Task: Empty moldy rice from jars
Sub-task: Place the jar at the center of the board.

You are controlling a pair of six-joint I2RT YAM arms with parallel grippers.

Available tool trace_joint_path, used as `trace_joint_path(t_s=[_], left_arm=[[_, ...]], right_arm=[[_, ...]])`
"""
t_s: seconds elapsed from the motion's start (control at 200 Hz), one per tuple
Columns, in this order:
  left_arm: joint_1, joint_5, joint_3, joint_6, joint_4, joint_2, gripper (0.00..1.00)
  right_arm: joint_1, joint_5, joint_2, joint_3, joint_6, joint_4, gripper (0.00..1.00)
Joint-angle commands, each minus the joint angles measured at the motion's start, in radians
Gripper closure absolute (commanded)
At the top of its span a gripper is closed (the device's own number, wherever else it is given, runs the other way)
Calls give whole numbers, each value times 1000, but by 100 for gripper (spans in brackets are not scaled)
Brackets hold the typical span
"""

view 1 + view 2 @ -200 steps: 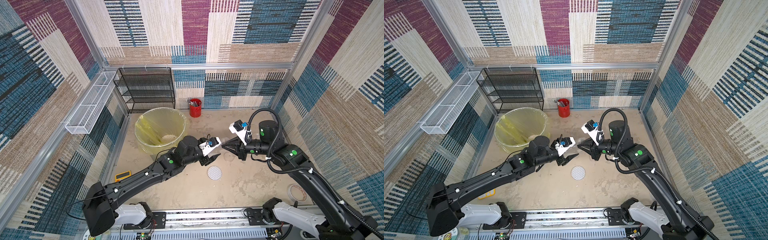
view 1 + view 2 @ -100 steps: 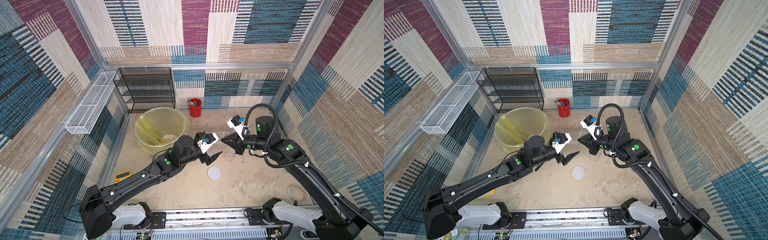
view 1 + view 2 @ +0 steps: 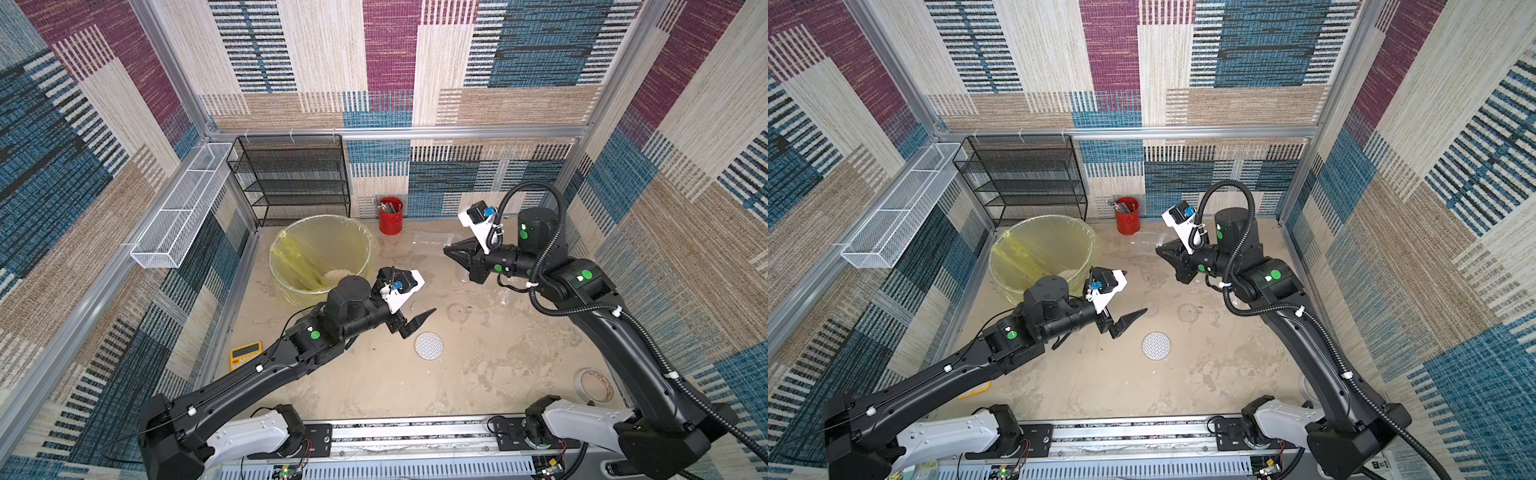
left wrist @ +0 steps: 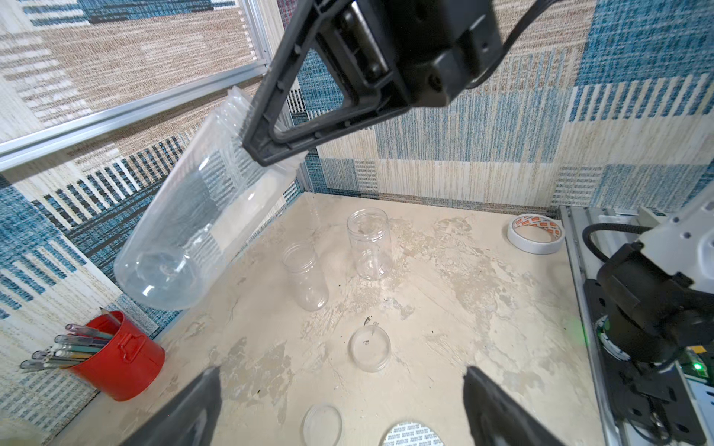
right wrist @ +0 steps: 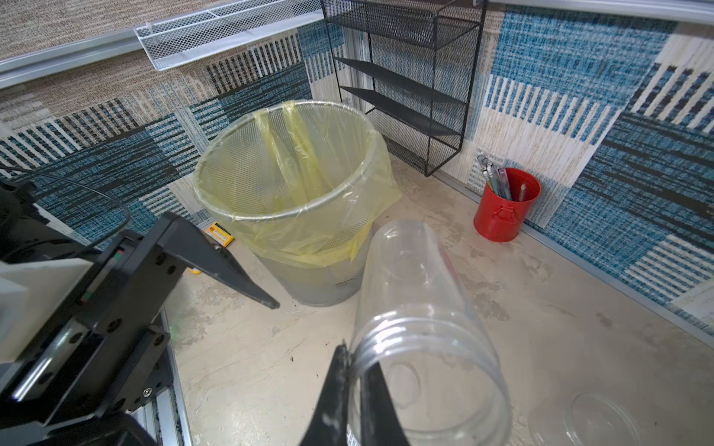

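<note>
My right gripper (image 5: 353,363) is shut on the mouth rim of the large clear jar (image 5: 417,309), one finger inside and one outside. The jar (image 3: 432,241) hangs tilted above the table's far side, base pointing away from the wrist, with nothing in it. Two smaller jars (image 4: 305,278) (image 4: 369,243) stand upright and see-through on the table. A pale heap of moldy rice (image 3: 338,275) lies in the yellow-lined bin (image 3: 320,218). My left gripper (image 4: 340,370) hovers open and holds nothing, above two clear lids (image 4: 369,347) (image 4: 322,424).
A round foil seal (image 3: 429,345) lies mid-table. A red cup of pens (image 3: 390,216) and a black wire rack (image 3: 295,178) stand at the back wall. On the left wall hangs a white wire basket (image 3: 178,208). A yellow calculator (image 3: 246,353) lies front left, a tape roll (image 3: 592,384) front right.
My left jaws have opened wide and drawn back slightly. The right gripper has carried the large jar away from the left gripper toward the back of the table.
</note>
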Motion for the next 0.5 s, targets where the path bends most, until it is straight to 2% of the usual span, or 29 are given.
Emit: trace_joint_path(t_s=[0.0,0.18,0.325,0.496], left_arm=[[1,-6,5,-52,-59,-57,1],[1,-20,-26,-117,-118,-187,1],[1,-145,-23,-181,-196,-254,1],[1,-276,-38,-229,-246,-321,1]], right_arm=[[-2,45,46,63,24,-46,100],[-2,95,142,169,53,-113,100],[-3,155,216,224,104,-115,100],[-4,159,330,309,174,-140,100]])
